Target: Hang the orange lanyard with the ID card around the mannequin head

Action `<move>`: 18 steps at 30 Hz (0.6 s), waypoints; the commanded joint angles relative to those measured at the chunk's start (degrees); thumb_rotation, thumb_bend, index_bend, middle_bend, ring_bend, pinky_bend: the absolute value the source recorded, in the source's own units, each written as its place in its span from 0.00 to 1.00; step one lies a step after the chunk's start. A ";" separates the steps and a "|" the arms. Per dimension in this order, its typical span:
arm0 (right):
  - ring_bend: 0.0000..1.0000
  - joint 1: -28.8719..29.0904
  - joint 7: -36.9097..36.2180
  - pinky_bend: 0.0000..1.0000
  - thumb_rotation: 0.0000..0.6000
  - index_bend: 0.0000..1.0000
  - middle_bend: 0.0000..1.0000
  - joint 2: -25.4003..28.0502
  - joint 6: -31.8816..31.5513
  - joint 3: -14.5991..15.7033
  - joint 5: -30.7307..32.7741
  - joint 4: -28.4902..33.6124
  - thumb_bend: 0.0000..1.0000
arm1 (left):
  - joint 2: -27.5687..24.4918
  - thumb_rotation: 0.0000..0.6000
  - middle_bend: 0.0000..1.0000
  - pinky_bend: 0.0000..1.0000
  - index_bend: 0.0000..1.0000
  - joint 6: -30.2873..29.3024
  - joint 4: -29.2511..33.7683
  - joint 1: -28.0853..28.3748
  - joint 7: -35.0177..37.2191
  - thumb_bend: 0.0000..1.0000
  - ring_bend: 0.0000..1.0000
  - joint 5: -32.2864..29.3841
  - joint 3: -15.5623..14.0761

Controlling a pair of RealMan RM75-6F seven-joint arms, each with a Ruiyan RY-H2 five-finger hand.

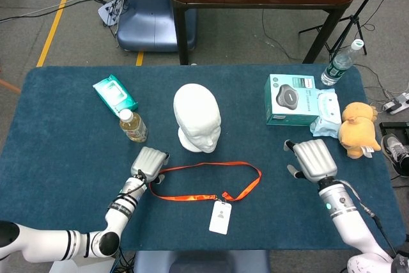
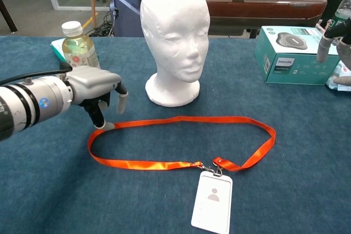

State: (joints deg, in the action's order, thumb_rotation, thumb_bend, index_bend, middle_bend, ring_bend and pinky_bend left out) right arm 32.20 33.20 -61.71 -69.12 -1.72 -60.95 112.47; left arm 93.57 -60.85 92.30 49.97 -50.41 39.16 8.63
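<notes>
Lying flat on the blue table point(image 1: 57, 132), the orange lanyard point(image 2: 181, 142) is stretched out in a loop in front of the mannequin head point(image 2: 174, 36), its ID card point(image 2: 211, 201) resting nearest the camera. Nothing is hanging on the head yet, so the whole job is waiting. The left hand point(image 2: 93, 87) is reaching down at the loop's left end, fingers parted and one fingertip touching or just beside the strap, not yet gripping. The right hand point(image 1: 312, 159) is hovering well apart, fingers spread, holding nothing
</notes>
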 commanded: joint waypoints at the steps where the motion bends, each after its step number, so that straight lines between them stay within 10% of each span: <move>1: 0.70 -0.16 0.09 0.87 1.00 0.40 0.65 0.04 0.08 -0.08 -0.10 0.06 0.27 | 0.85 1.00 0.95 1.00 0.46 0.44 -1.11 0.64 0.35 0.21 1.00 -1.34 0.09; 18: 0.70 -0.76 0.58 0.87 1.00 0.40 0.65 0.05 1.12 -0.98 0.32 -0.12 0.27 | 2.45 1.00 0.98 1.00 0.53 1.46 -4.56 2.53 1.21 0.21 1.00 -6.89 0.12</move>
State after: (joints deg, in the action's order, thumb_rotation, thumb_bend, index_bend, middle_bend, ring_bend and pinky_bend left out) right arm 31.45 33.79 -61.66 -68.01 -2.71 -60.64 112.36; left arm 95.96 -59.47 87.86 52.43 -49.30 32.41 8.78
